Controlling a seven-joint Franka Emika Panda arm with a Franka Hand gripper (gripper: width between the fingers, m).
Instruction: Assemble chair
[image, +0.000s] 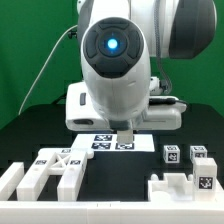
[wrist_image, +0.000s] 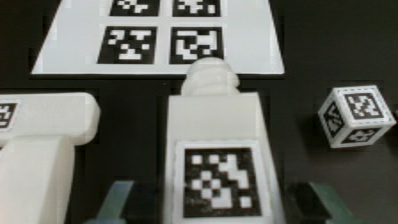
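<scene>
In the wrist view a long white chair piece (wrist_image: 217, 130) with a rounded peg end and a square tag is held over the black table. My gripper (wrist_image: 221, 205) is closed on this piece, with one finger on each side of it. A large white chair piece (wrist_image: 45, 150) lies beside it, and a small tagged block (wrist_image: 356, 115) lies on the other side. In the exterior view my gripper (image: 124, 135) hangs low over the table by the marker board (image: 115, 142); the long piece shows under the gripper.
The marker board (wrist_image: 160, 40) lies just past the peg end. In the exterior view, blocky white pieces (image: 50, 170) lie at the front left, another (image: 185, 185) at the front right, and two small tagged blocks (image: 170, 155) behind it. The arm's wrist and upper links show at the back.
</scene>
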